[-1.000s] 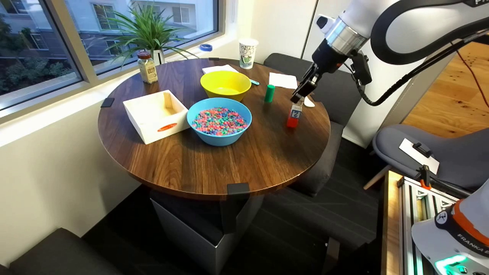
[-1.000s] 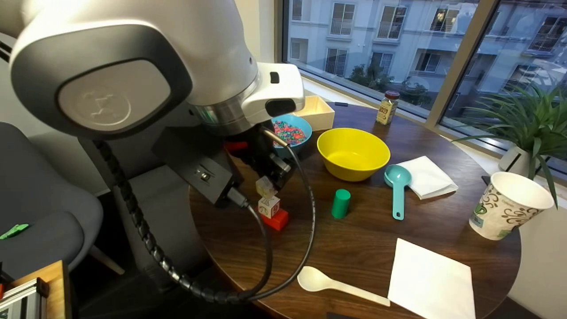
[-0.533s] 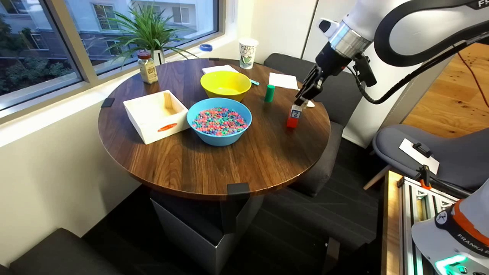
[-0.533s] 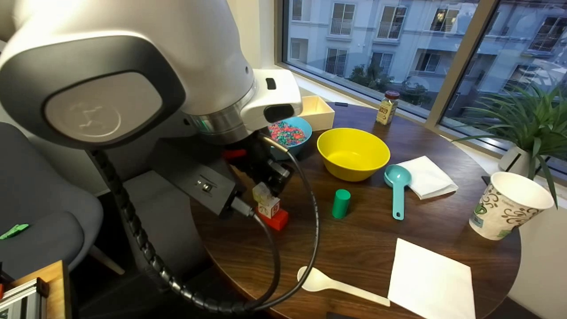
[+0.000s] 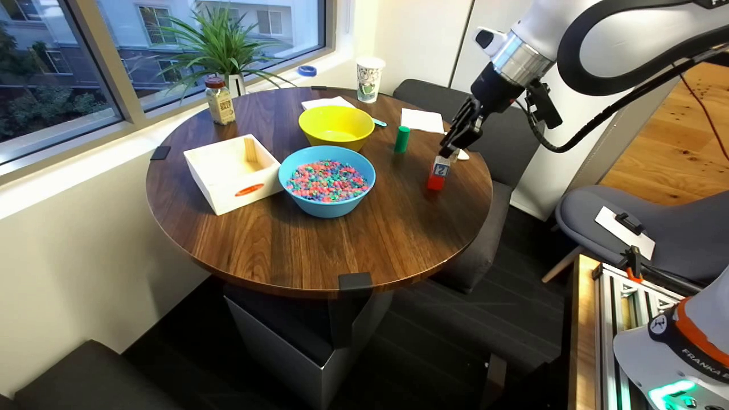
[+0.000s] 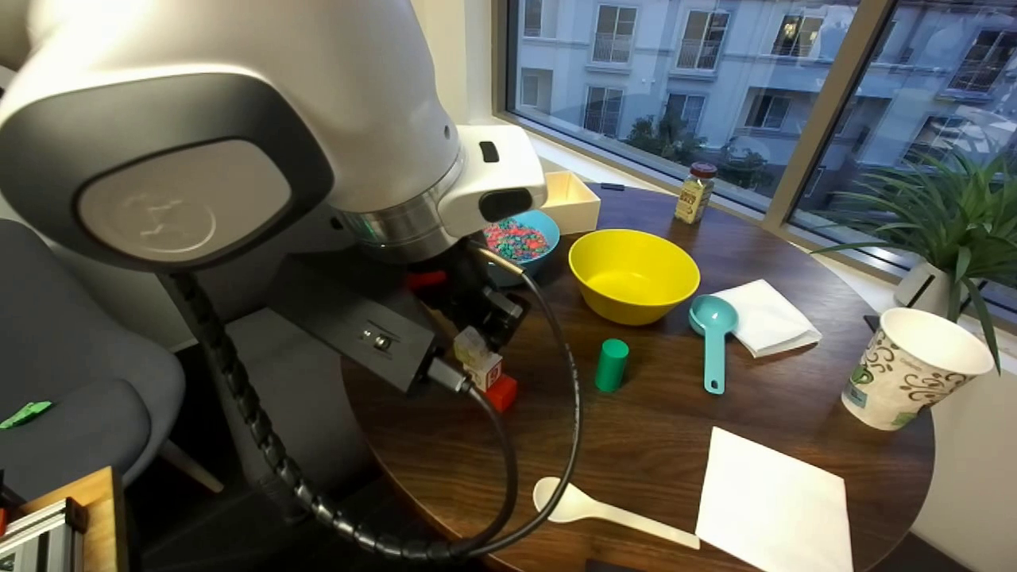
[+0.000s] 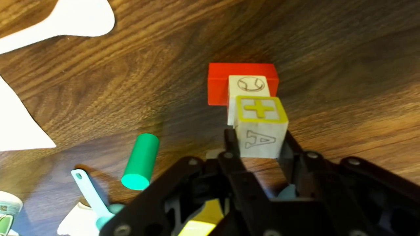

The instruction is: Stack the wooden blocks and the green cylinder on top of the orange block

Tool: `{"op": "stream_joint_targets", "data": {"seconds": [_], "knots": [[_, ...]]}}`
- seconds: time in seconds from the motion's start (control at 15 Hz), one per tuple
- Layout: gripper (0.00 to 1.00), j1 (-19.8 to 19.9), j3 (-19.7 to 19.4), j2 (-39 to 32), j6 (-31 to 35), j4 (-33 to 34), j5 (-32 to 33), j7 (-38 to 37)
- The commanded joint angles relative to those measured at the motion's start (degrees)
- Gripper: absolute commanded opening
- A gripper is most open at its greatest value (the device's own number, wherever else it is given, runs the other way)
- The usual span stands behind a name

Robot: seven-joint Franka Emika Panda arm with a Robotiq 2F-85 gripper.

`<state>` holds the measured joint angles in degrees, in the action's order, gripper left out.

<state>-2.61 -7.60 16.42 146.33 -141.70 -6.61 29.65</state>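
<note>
Jaws hold the cube [image 7: 261, 127] over the lower block [image 7: 249, 86]

The jaws are clamped on the cube, a wooden block with a yellow plus on one face and a letter A on another in the wrist view. The lower block, also wooden, its top drawn with a ball, rests on the orange block [image 7: 222, 74]. More of the orange block shows on the left of the lower block than on the right in that view. Whether the cube touches the lower block cannot be told.

The green cylinder [image 5: 402, 139] stands upright on the worktop [image 5: 296, 245], near the orange block but apart from it. In both exterior views the blue bowl [image 5: 327, 209] of coloured beads [image 5: 327, 181] sits just beside the box [image 5: 225, 199], with the yellow bowl [image 6: 632, 311] near it and the jar [image 5: 221, 108] farther off, near the window [image 5: 99, 51]. In an exterior view the scoop [image 6: 714, 349] lies at the corner of a folded napkin [image 6: 771, 322], the cup [image 6: 898, 388] stands by the worktop's edge, and the spoon [image 6: 608, 514] lies with its handle end at the edge of the square napkin [image 6: 775, 504].
</note>
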Motion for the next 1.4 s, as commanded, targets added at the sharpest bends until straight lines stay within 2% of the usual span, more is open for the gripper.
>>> {"op": "stream_joint_targets", "data": {"seconds": [0.0,1.33], "knots": [[0.1,-1.19,-1.12,0.24,-0.34,-0.46,-1.7,2.16],[0.1,-0.89,-1.29,-2.13,1.37,0.49,-1.79,2.16]]}}
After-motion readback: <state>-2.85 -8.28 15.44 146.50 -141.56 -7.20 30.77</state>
